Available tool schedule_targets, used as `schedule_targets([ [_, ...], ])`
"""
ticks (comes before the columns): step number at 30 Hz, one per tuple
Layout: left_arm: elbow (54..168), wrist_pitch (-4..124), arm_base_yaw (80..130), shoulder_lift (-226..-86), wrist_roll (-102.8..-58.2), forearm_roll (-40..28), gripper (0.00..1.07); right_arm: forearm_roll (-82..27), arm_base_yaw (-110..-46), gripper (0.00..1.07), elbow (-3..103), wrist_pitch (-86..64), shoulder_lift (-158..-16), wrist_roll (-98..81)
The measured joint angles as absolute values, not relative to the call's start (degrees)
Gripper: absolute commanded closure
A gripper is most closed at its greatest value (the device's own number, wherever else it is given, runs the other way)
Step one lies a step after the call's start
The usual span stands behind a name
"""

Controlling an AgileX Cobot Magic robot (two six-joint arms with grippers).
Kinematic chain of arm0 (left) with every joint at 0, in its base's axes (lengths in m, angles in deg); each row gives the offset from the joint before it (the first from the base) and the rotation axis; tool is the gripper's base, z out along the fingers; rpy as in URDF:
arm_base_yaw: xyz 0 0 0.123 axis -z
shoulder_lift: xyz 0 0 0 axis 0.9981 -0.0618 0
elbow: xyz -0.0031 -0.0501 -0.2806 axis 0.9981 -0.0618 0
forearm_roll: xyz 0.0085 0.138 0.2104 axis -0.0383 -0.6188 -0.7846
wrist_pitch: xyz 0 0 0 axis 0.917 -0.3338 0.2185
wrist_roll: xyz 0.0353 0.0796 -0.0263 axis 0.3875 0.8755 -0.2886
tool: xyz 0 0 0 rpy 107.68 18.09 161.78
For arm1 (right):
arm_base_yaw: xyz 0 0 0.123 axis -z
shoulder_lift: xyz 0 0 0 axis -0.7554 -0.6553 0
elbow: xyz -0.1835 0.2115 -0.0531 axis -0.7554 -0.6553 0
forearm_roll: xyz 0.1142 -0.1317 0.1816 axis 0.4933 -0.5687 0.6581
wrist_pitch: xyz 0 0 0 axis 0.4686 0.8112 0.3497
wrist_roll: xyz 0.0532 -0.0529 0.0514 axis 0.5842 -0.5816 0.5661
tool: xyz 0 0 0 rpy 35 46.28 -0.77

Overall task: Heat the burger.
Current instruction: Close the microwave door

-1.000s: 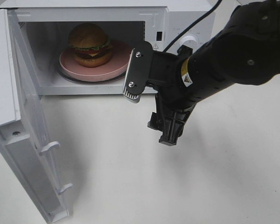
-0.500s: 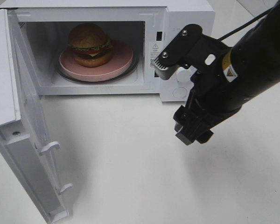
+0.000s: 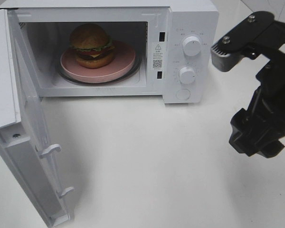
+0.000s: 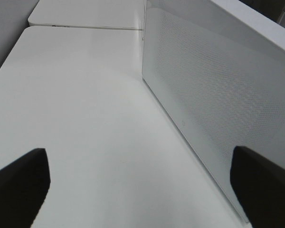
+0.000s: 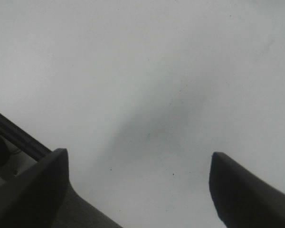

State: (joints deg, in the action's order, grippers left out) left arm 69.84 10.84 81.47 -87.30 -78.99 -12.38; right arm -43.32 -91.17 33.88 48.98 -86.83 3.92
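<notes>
Burger (image 3: 90,45) is inside the microwave (image 3: 190,19), upper left of the frame, sitting on the pink plate (image 3: 126,59) a bit left of the plate's middle. It's standing upright, top bun up, so the only real axis is the vertical stack: bun, lettuce, tomato, cheese, patty, bun. It's round, so sideways there's no long direction I can pick out.

The door (image 3: 23,156) is swung wide open and runs down the left side of the frame, with the cavity mouth facing the lower edge. Right of the cavity is the control panel with two knobs, upper (image 3: 192,46) and lower (image 3: 187,75).

The right claw (image 3: 235,99) is at the right edge of the frame, past the panel and well apart from the burger, jaws spread wide with nothing between them, above the white table (image 3: 147,166).

The left claw (image 4: 142,190) only shows in its own wrist view: jaws wide apart, gripping nothing, with a dotted white panel (image 4: 218,95) close by, probably the door.
</notes>
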Motion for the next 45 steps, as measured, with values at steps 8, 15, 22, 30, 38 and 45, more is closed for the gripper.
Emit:
schedule_targets([
  [8, 69.84, 10.84, 81.47, -87.30, -78.99, -12.38, 0.09, -40.80, -91.17, 0.31, 33.88, 50.93, -79.43, 4.21],
  [15, 69.84, 10.84, 81.47, -87.30, -78.99, -12.38, 0.09, -39.48, -85.84, 0.31, 32.79, 53.85, -74.05, 5.18],
  [22, 69.84, 10.84, 81.47, -87.30, -78.99, -12.38, 0.09, -39.37, -77.02, 0.31, 27.29, 53.91, -68.55, 5.18],
  [30, 69.84, 10.84, 81.47, -87.30, -78.99, -12.38, 0.09, -39.25, -65.85, 0.31, 19.44, 51.85, -54.80, 6.44],
  [38, 69.84, 10.84, 81.47, -87.30, -78.99, -12.38, 0.09, -38.91, -59.89, 0.31, 14.80, 50.47, -42.25, 6.90],
  [45, 69.84, 10.84, 81.47, -87.30, -78.99, -12.38, 0.09, -37.65, -54.62, 0.31, 12.56, 49.16, -29.47, 6.90],
])
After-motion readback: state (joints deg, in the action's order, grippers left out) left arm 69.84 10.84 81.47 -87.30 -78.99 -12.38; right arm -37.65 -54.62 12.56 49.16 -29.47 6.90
